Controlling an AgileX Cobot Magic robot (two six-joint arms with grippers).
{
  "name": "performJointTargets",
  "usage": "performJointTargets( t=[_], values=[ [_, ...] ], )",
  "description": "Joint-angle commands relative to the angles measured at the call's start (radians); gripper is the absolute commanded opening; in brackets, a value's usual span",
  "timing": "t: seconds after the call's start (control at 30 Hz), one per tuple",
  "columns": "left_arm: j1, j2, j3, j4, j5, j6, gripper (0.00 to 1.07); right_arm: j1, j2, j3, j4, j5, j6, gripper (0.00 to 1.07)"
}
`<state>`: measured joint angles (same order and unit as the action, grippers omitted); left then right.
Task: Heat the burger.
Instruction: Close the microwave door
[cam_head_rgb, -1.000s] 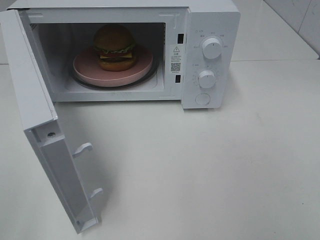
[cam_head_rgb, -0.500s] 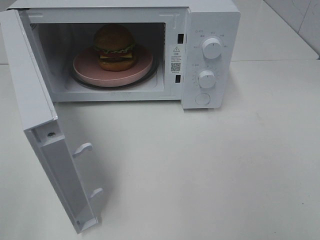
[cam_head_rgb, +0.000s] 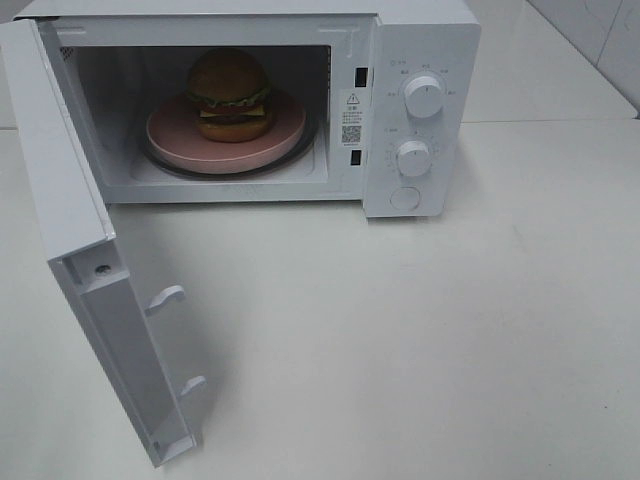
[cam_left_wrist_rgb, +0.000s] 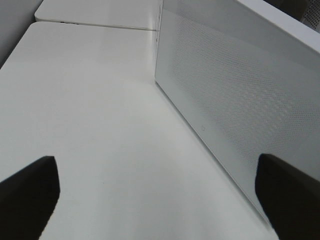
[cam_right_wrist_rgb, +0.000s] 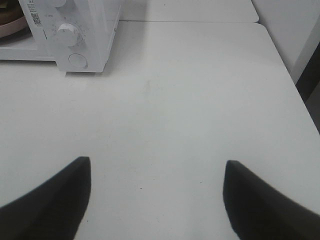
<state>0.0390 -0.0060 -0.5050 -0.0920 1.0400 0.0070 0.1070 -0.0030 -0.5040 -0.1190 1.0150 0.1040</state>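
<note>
Matte black, blunt, wedge-tapered left end effector (cam_left_wrist_rgb: 155, 157) and right end effector (cam_right_wrist_rgb: 156, 161).

Your burger (cam_head_rgb: 229, 95) stands upright: golden-brown bun on top, with green lettuce, red tomato, yellow cheese and a dark patty beneath. It rests on the pink plate (cam_head_rgb: 175, 140), toward the plate's 12 o'clock edge, inside the open microwave (cam_head_rgb: 420, 40).
</note>
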Motion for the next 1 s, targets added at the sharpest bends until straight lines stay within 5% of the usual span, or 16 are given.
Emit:
performJointTargets(
  t=[0.03, 0.23, 0.47, 0.7, 0.83, 1.0],
  values=[
    [0.002, -0.020, -0.001, -0.007, -0.012, -0.007, 0.99, -0.004, -0.027, 0.001, 0.000, -0.011, -0.006, 0.72],
    [0.002, -0.004, -0.025, -0.006, -0.071, -0.013, 0.90, -0.004, -0.027, 0.001, 0.000, -0.011, -0.006, 0.72],
    [0.002, 0.113, -0.026, -0.005, -0.170, -0.007, 0.55, -0.004, -0.027, 0.001, 0.000, -0.011, -0.004, 0.72],
    [0.002, 0.231, -0.015, 0.020, -0.254, -0.007, 0.33, -0.004, -0.027, 0.001, 0.000, -0.011, -0.004, 0.72],
    [0.002, 0.332, 0.027, 0.011, -0.348, -0.007, 0.07, -0.004, -0.027, 0.001, 0.000, -0.011, -0.004, 0.72],
    [0.002, 0.390, 0.092, 0.011, -0.526, -0.007, 0.00, -0.004, -0.027, 0.001, 0.000, -0.011, -0.004, 0.72]
  ],
)
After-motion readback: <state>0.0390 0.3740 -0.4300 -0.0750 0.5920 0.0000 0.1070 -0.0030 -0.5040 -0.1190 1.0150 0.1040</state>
